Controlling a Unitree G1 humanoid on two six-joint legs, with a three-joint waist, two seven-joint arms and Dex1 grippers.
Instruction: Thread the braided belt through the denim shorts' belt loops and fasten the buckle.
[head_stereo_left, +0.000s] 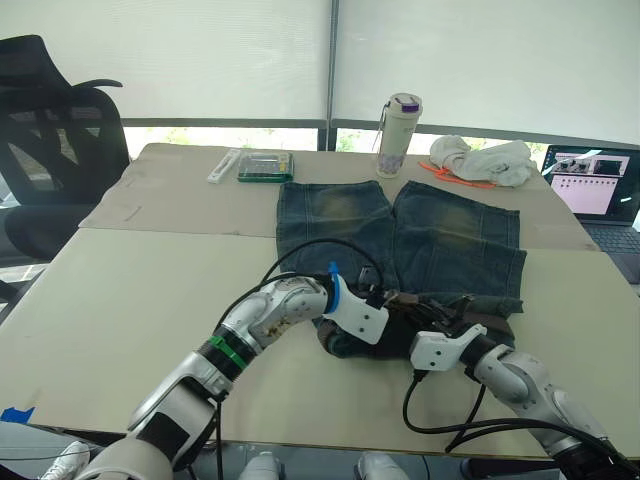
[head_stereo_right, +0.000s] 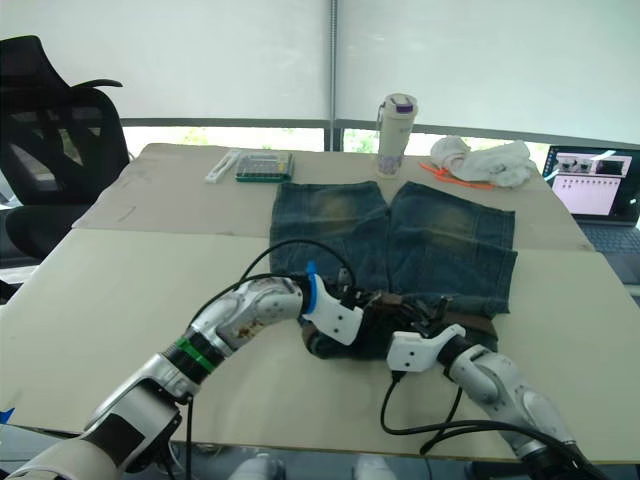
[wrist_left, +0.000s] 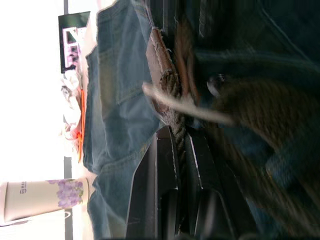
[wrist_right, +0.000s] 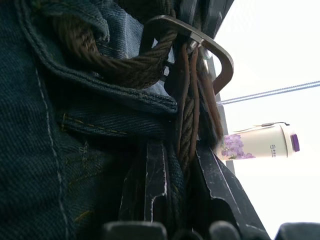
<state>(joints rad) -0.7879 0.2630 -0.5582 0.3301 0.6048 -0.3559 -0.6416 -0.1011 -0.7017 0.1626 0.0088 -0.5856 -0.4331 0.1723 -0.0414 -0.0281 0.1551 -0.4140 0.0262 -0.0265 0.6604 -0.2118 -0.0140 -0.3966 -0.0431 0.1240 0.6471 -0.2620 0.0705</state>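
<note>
My head cameras are looking down across the table (head_stereo_left: 120, 300); both wrist cameras are sitting close against the denim shorts (head_stereo_left: 400, 235), sharing the cup (wrist_right: 257, 142).

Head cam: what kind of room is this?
Probably an office or lab: a black office chair beside a long table, an open laptop at its edge, and roller blinds over wide windows.

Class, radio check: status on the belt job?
Left gripper shut on braided belt. Right gripper shut on belt near buckle, at denim shorts waistband. Nothing obstructing.
</note>
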